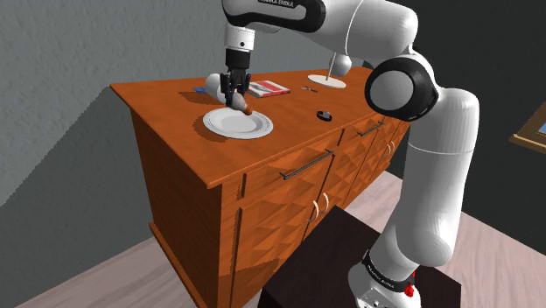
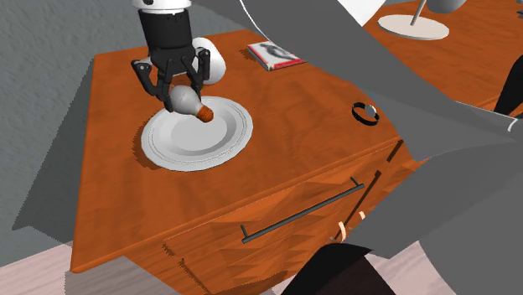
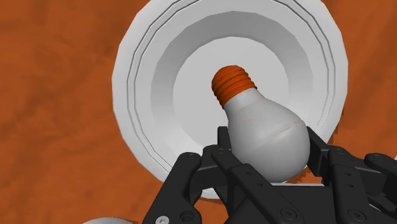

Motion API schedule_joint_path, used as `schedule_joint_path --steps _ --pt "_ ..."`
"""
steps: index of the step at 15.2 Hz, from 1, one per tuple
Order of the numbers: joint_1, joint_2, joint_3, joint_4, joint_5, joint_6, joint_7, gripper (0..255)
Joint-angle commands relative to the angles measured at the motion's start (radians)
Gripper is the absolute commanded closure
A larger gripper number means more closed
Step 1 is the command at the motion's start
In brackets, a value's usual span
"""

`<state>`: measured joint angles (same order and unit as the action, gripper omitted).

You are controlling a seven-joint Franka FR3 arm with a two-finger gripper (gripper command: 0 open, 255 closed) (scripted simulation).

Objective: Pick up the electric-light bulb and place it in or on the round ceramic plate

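Note:
My black gripper [image 2: 174,87] is shut on a white light bulb [image 2: 187,100] with an orange screw base, clasping its round glass part. The bulb hangs tilted just above the far edge of the round white plate [image 2: 220,138], its base pointing toward the plate's middle. In the wrist view the bulb [image 3: 264,133] sits between my fingers with the plate [image 3: 159,76] directly beneath it. In the shoulder view the gripper [image 1: 234,94] hovers over the plate [image 1: 249,128] on the wooden sideboard.
A white rounded object [image 2: 211,63] lies on the sideboard [image 2: 109,193] right behind the gripper. A red and white booklet [image 2: 274,54] lies farther back, a small black ring [image 2: 365,112] near the front edge, and a white lamp base [image 2: 412,25] at the far end.

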<state>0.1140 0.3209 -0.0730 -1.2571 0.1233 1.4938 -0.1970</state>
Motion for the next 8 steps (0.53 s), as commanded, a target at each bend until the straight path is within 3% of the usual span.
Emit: schedule_joint_path --steps 1,4,8 --pt "0.002 -0.012 0.0 -0.045 -0.001 0.033 -0.002 255" --pt "0.004 -0.022 0.0 -0.105 -0.002 0.083 -0.007 255" --pt "0.004 -0.022 0.0 -0.105 -0.002 0.083 -0.007 255"
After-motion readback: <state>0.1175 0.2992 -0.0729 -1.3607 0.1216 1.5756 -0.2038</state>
